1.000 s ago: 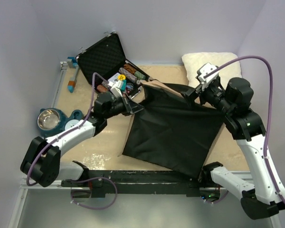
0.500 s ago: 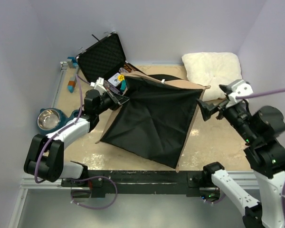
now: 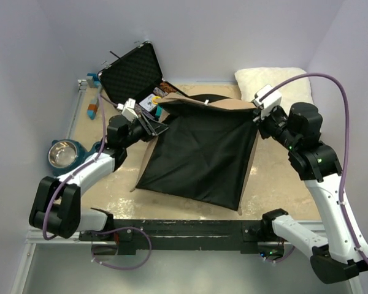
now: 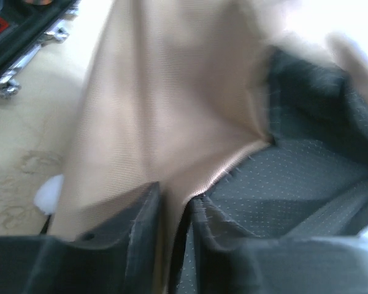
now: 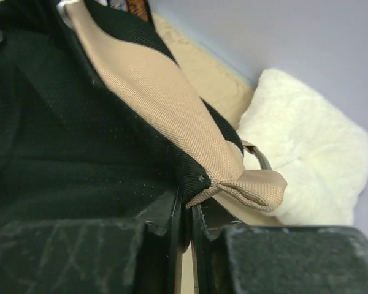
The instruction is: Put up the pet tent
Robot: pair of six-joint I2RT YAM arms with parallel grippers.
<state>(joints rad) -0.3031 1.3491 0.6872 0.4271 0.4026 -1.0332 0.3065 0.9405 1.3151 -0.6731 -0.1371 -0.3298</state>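
**A:** Top external view first. Left arm pose?

**B:** Left arm lies low, stretched forward and inward from its base, wrist pointing across toward the other arm. The left gripper is clamped on the left edge of the pet tent.

**A:** Right?

**B:** Right arm stands tall, elbow bent, wrist folded back inward. The right gripper is pinching the tent's top-right corner.

**A:** Do the wrist views confirm the grips?

**B:** Yes. Left wrist view is blurry, but the fingers are almost together with a tan canvas fold squeezed between them. Black dotted panel is just to their right. Right wrist view shows the fingers closed to a thin slit on the corner where the black and tan fabric meet.

**A:** Where's the tent?

**B:** Strung between the two grippers, tan top edge pulled across. The black panel slopes down from it toward the arm bases.

**A:** Anything nearby?

**B:** White pillow is just beyond the right gripper. Open black case is just beyond the left gripper.
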